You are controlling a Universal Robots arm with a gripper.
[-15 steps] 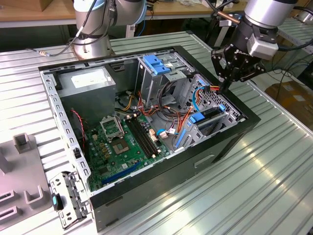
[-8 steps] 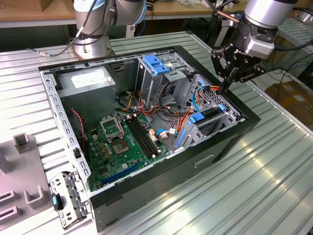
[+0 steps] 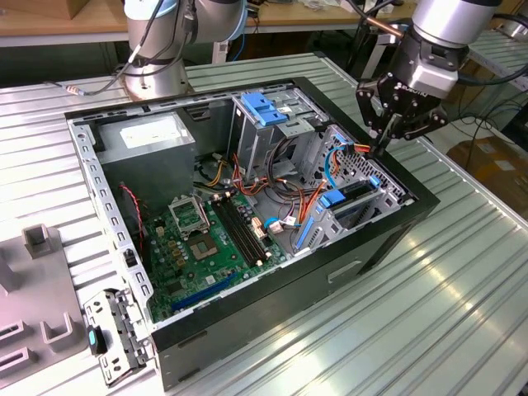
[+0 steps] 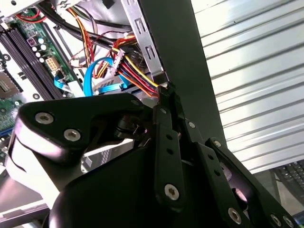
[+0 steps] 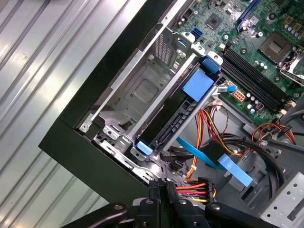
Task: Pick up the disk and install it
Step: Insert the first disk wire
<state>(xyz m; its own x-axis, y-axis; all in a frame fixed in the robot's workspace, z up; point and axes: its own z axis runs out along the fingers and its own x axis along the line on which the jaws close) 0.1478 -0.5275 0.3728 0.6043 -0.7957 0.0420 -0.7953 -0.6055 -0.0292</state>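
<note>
Disk (image 5: 173,118) stands on edge, apparently seated in the grey drive cage (image 5: 142,90) at the case's front corner, with its blue rails showing. Judged rigid, moderately heavy and shock-sensitive, it is best held by the rail edges, not the face. The gripper (image 3: 382,147) hovers near the cage, its fingers (image 5: 156,190) clenched on the power connector (image 5: 199,183).

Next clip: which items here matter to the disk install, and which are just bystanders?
Job: disk sitting in the drive cage; gripper, jaws closed on the power connector.
Bystanders: power supply, motherboard, blue bracket, grey fixture.
</note>
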